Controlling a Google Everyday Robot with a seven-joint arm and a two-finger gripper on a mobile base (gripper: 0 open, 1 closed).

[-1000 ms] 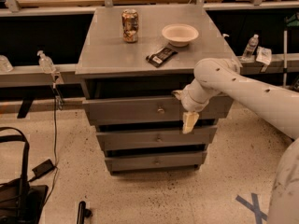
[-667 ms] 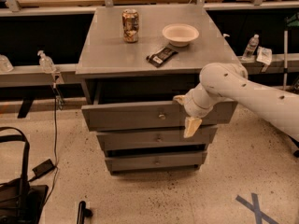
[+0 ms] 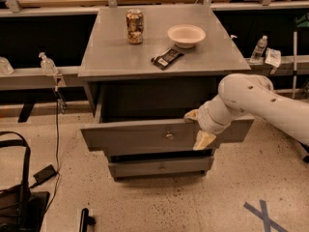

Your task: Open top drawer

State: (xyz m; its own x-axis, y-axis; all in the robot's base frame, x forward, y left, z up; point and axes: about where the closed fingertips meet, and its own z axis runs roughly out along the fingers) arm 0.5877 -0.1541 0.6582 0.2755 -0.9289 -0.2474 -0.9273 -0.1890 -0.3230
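Top drawer (image 3: 140,138) stands pulled well out of the grey cabinet (image 3: 113,54), its flat front overhanging the lower drawer front (image 3: 154,167). The gripper (image 3: 195,129) sits at 3 o'clock from the centre knob (image 3: 169,136) and is clamped on the panel's top edge, one finger behind, one in front. On top are a can (image 3: 134,26) and, at its 3 o'clock, a bowl (image 3: 186,35).

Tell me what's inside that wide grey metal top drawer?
No contents show: the wide grey metal top drawer is pulled out, but its front panel and shadow hide the inside. The gripper sits at its upper edge, right of the round knob.
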